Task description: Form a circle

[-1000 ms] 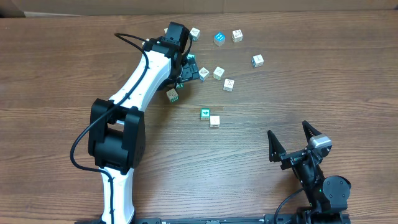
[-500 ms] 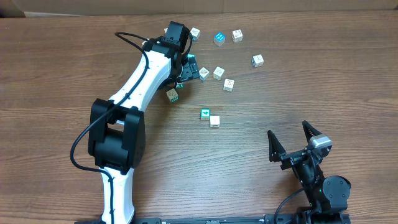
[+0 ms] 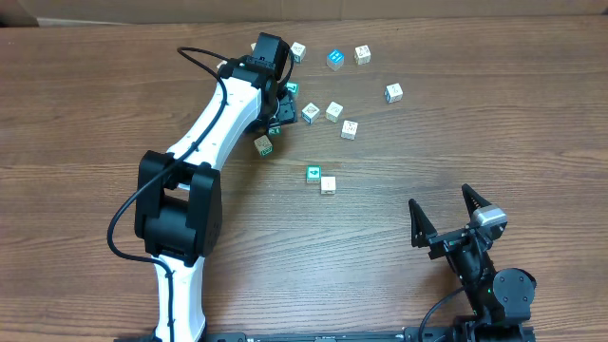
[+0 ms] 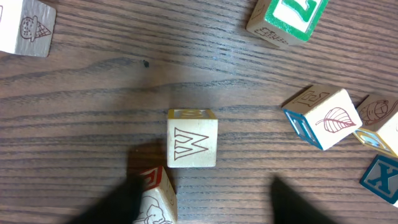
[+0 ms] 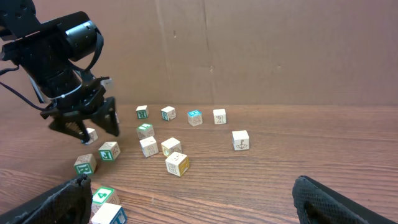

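Observation:
Small wooden cubes lie scattered at the table's far side, forming no circle that I can see. Among them are a teal one, pale ones and a pair nearer the middle. My left gripper points down among them. In the left wrist view the gripper is open. A cube with a red face and an elephant drawing rests against its left finger, and bare wood separates it from the right finger. A cube marked W sits just beyond. My right gripper stands open at the near right, holding nothing.
A cardboard wall closes off the far edge. The left arm stretches from the near left across the table. More cubes, one with a leaf and one with a green letter, lie to the right of the left gripper.
The left gripper's fingers have drawn closer together around the cube beneath it. Neither arm has shifted otherwise, and the other cubes lie where they were.

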Available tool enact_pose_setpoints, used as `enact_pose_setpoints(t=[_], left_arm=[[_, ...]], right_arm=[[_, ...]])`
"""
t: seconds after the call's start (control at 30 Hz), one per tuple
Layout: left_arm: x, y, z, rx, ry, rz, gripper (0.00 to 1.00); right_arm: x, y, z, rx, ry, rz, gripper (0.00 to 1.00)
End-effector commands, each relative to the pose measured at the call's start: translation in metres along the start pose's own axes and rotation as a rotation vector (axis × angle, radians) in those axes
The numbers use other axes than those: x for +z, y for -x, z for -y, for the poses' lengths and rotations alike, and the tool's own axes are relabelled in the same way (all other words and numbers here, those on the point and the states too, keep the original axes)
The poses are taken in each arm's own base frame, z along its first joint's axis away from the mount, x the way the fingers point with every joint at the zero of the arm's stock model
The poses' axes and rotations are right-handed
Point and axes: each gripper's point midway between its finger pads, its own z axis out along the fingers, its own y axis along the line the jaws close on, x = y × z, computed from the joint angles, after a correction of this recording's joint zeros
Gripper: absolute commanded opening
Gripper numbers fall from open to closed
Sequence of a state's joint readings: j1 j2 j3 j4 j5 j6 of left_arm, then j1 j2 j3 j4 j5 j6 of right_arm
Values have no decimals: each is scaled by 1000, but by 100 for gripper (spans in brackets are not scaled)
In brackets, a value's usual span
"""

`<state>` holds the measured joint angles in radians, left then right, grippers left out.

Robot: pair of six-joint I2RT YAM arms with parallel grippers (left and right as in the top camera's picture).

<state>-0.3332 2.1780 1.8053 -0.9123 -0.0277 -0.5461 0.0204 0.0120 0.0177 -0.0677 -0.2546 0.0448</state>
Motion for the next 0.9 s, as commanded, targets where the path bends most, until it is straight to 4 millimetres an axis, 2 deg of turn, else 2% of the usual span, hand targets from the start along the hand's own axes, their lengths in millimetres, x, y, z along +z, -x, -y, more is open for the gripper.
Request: enact_pose_setpoints(t=[0.0, 0.03, 0.17, 0.23, 0.33, 0.6, 0.67, 0.77, 0.87], left_arm=[[-1, 5, 1, 23, 2, 14, 10], [-1, 6, 1, 28, 1, 16, 4], [-12, 11, 3, 61, -5, 28, 4], [-25, 18, 6, 67, -12, 41, 4], [-49, 31, 9, 63, -24, 69, 4], [-132, 81, 16, 29, -96, 226, 4], [-147, 90, 17, 28, -111, 262, 4], [-160, 98, 17, 37, -123, 299, 4], [-160, 99, 14, 31, -117, 299, 4]], right_arm=[[0, -1, 2, -6, -10, 6, 100], [0, -1, 2, -6, -10, 6, 100], [0, -1, 2, -6, -10, 6, 100], [0, -1, 2, -6, -10, 6, 100], [0, -1, 2, -6, -10, 6, 100], [0, -1, 2, -6, -10, 6, 100], [0, -1, 2, -6, -10, 6, 100], [0, -1, 2, -6, -10, 6, 100], [0, -1, 2, -6, -10, 6, 100]])
